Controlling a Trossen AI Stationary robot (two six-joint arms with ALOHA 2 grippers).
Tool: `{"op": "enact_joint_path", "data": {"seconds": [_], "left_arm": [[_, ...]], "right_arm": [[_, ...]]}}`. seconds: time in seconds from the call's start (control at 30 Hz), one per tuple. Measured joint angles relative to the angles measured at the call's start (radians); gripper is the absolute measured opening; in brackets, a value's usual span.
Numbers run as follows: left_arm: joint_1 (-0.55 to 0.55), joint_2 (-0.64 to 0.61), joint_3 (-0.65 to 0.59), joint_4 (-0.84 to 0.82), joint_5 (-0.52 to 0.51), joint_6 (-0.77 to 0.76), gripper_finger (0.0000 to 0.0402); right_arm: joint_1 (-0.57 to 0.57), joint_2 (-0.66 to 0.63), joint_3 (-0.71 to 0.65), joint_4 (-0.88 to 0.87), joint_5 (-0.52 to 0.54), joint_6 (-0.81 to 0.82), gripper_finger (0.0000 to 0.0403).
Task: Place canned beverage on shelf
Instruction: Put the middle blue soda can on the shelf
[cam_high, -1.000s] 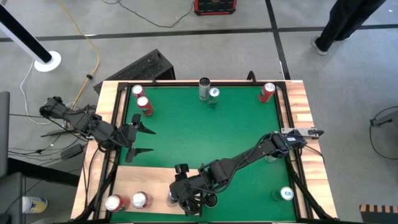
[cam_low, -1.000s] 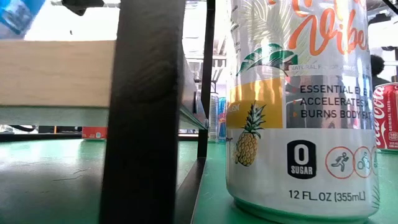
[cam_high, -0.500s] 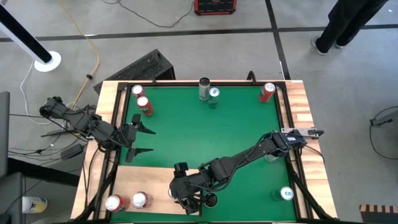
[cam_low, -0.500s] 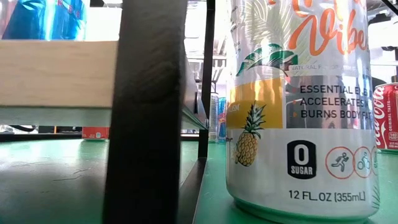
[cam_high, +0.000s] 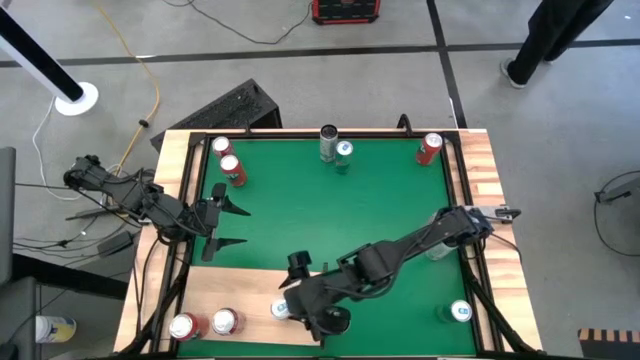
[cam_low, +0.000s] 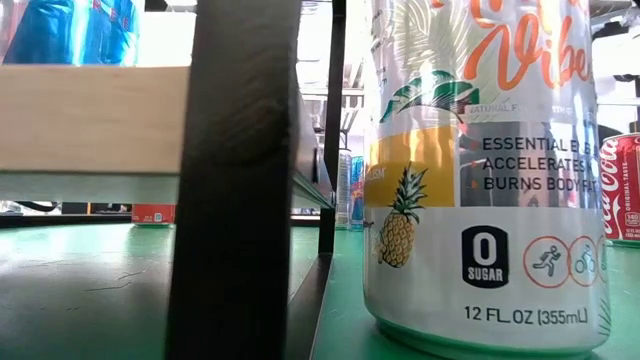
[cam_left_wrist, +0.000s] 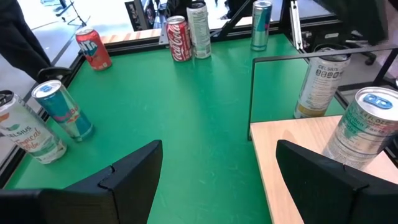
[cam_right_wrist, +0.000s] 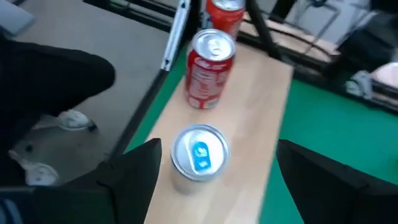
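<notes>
A silver and blue canned beverage (cam_high: 281, 309) (cam_right_wrist: 199, 158) stands upright on its base on the shelf (cam_high: 240, 290), a pale wood board at the table's near left. My right gripper (cam_high: 303, 306) (cam_right_wrist: 214, 168) hovers open above it, a finger to either side and clear of the can. In the low view the blue can (cam_low: 75, 30) stands on top of the shelf board (cam_low: 90, 120). My left gripper (cam_high: 232, 226) (cam_left_wrist: 217, 180) waits open over the green mat's left side.
Two red cans (cam_high: 183, 325) (cam_high: 224, 321) stand on the shelf's near left end. More cans stand on the mat at far left (cam_high: 228, 160), far middle (cam_high: 335, 146), far right (cam_high: 430, 148) and near right (cam_high: 459, 312). A person's legs (cam_high: 560, 30) show beyond the table.
The blue can, tilted above the shelf a second ago, has come down upright onto the board. My right gripper has then risen and drawn back toward the table's right, so the can's top now shows in the high view.
</notes>
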Motion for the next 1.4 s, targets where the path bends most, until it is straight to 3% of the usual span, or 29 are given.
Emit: {"op": "enact_joint_path", "data": {"seconds": [0.2,0.33,0.43,0.63,1.13,1.4], "left_arm": [[0.000,0.000,0.000,-0.001,0.002,-0.014,0.0300],[0.000,0.000,0.000,-0.003,0.002,-0.015,0.0300],[0.000,0.000,0.000,-0.008,0.001,-0.015,0.0300],[0.000,0.000,0.000,-0.024,-0.001,-0.030,0.0300],[0.000,0.000,0.000,-0.022,-0.004,-0.052,0.0300],[0.000,0.000,0.000,-0.021,-0.004,-0.052,0.0300]], "right_arm": [[-0.015,0.010,-0.003,-0.045,0.064,0.035,0.0312],[-0.021,0.038,-0.011,-0.064,0.155,0.044,0.0260],[-0.019,0.033,-0.010,-0.068,0.179,0.063,0.0194],[-0.019,0.036,-0.016,-0.099,0.147,0.034,0.0024],[-0.031,0.036,-0.142,-0.012,0.079,0.056,0.0016],[-0.021,0.035,-0.145,0.010,0.044,0.062,0.0016]]}}
